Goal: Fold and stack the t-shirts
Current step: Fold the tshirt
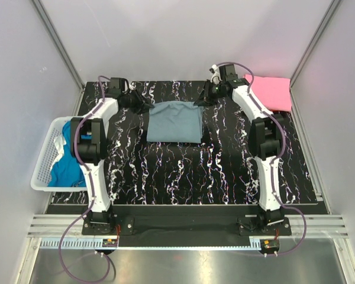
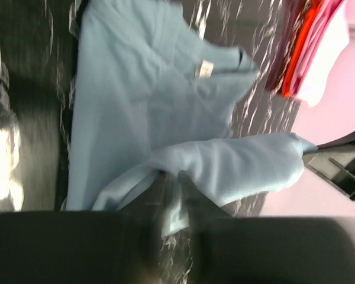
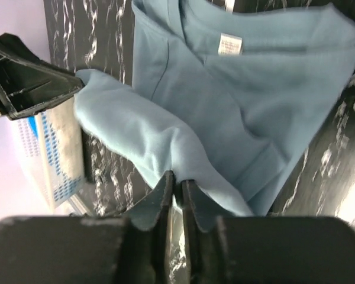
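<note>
Where basket (image 1: 43, 175) sits, blue t-shirts (image 1: 65, 170) lie inside.

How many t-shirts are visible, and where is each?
4: a grey-blue cloth t-shirt mid-table; a pink folded t-shirt at the far right, on an orange-red t-shirt; a teal t-shirt in the white plastic mesh basket. More may be hidden.

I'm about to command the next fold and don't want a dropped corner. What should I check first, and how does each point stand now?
1. Right end effector shut on dusty grey-blue cloth t-shirt: ok.
2. Left end effector shut on same shirt: ok, though blurred.
3. Shirt body flat on black marbled mat: ok.
4. Held edge taut between end effectors: not ok, bunched.
5. Folded pink shirt stack apart from it: ok.
</note>
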Controlling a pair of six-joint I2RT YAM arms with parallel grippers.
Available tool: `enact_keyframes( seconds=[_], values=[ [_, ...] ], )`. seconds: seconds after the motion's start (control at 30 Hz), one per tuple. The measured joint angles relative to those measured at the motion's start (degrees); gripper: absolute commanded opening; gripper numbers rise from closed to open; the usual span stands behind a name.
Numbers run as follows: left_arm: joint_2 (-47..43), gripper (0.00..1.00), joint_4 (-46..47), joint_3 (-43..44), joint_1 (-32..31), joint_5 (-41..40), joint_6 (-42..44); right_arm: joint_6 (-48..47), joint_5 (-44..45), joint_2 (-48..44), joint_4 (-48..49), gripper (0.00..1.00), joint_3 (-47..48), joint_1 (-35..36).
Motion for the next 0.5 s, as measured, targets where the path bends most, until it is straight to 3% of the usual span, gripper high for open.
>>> enact_keyframes(
  seconds=[0.07,0.13,0.17,0.33,0.5],
  values=[
    [3.67,0.41,2.34,3.15,0.55,0.11,-0.81,-0.26,0.09,3.48,0.9,0.4,3.91,-0.09],
    [7.17,0.43,4.52,6.71,1.22,0.35,-1.73,-0.57,0.28,6.56,1.53,0.47,7.28,-0.31],
    [9.16,0.49,5.92,8.98,1.75,0.52,-2.25,-0.52,0.31,8.37,2.05,0.59,9.27,-0.5],
    [12.17,0.56,7.54,14.43,3.34,0.28,-1.68,-0.9,1.46,15.74,1.55,0.6,19.3,-2.49],
    [10.01,0.55,5.66,14.93,2.97,-1.16,4.15,-2.25,2.54,11.65,3.13,0.63,10.43,-4.57]
  ],
)
